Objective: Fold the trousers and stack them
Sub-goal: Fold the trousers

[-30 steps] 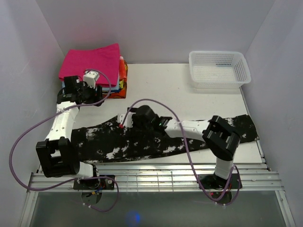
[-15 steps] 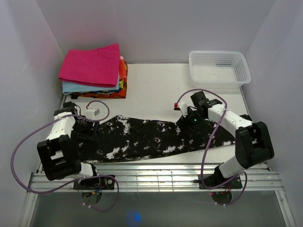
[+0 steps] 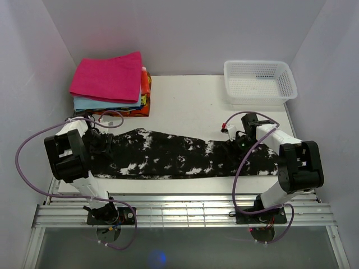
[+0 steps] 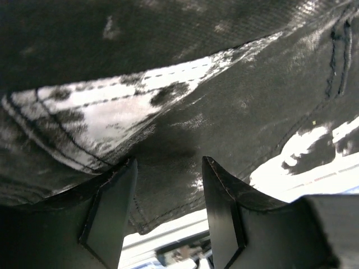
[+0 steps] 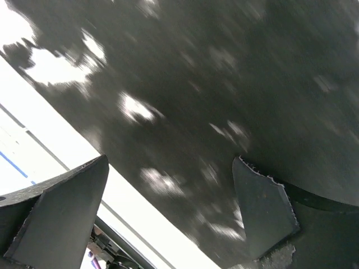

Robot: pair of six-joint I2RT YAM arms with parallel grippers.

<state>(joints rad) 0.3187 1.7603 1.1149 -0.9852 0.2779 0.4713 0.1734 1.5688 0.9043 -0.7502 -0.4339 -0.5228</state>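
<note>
The trousers (image 3: 168, 159), black with white splotches, lie flat in a long band across the near part of the table. My left gripper (image 3: 102, 144) sits low at their left end. In the left wrist view it (image 4: 168, 162) is open, and a stitched edge of the trousers (image 4: 224, 101) lies between and beyond the fingers. My right gripper (image 3: 242, 141) is over the right part of the band. In the right wrist view it (image 5: 171, 162) stands wide open just above the trousers (image 5: 224, 84), holding nothing.
A stack of folded cloths with a magenta-pink one on top (image 3: 107, 78) stands at the back left. A white mesh basket (image 3: 259, 81) sits at the back right. A metal rail (image 3: 185, 210) runs along the near edge, with walls close on both sides.
The left arm came down from the cloth stack to the trousers' left end, jaws narrowing. The right arm swung from the middle to the right part. The trousers lie straighter, their right end further left.
</note>
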